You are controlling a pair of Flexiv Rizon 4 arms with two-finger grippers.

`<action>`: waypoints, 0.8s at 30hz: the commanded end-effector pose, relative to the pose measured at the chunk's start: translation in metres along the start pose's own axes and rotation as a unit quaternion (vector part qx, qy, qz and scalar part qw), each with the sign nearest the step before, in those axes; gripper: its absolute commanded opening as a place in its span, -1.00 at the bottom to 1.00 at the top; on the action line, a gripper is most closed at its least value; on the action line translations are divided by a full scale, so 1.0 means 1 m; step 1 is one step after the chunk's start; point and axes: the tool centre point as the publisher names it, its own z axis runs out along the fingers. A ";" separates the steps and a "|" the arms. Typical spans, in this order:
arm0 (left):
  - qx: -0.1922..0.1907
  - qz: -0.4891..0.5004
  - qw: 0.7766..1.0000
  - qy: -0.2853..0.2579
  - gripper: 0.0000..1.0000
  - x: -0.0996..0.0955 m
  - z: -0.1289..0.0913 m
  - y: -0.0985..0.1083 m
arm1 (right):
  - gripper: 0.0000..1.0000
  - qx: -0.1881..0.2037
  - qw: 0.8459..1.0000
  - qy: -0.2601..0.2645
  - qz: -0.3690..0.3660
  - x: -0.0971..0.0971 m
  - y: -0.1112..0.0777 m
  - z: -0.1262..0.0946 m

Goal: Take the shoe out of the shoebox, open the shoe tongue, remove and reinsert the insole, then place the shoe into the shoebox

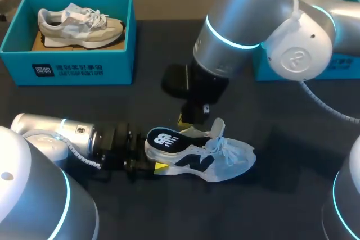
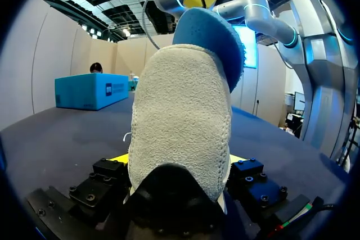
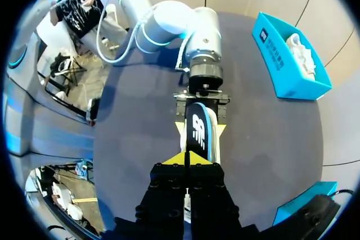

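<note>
Insole step in hand, with the insole [image 1: 166, 140] standing half out of the shoe [image 1: 225, 158]. The shoe is resting on the table [image 1: 281, 206] at lower centre, well apart from the box [image 1: 84, 66] at upper left. The left gripper [image 1: 145, 158] is clamping the heel from both sides. The right gripper [image 1: 194, 121], tips pressed together, is hovering above the insole's raised end. The next move is likely calling for a steady pull or push along the shoe, heel braced. Shoe: pale grey, tongue raised, laces loose.

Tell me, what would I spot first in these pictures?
A grey and navy sneaker lies mid-table, its heel clamped in the left gripper. Above it the right gripper hovers over the dark insole, which sticks up out of the shoe. At the far left, a blue shoebox holds a second sneaker.
</note>
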 end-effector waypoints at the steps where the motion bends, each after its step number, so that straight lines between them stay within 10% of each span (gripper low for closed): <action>1: -0.001 0.000 1.000 -0.002 -1.00 0.000 0.000 -0.001 | -1.00 0.005 1.000 0.004 -0.001 0.001 0.005 0.004; 13: -0.001 0.000 1.000 -0.002 -1.00 0.000 0.000 -0.001 | -1.00 0.005 1.000 0.004 0.000 0.001 0.006 0.005; 14: -0.001 0.000 1.000 -0.002 -1.00 0.000 0.000 -0.001 | -0.55 0.018 1.000 0.000 0.017 0.011 0.015 0.018; 24: -0.001 0.000 1.000 -0.002 -1.00 0.000 0.000 -0.001 | -0.51 0.017 0.999 -0.009 0.026 0.017 0.015 0.033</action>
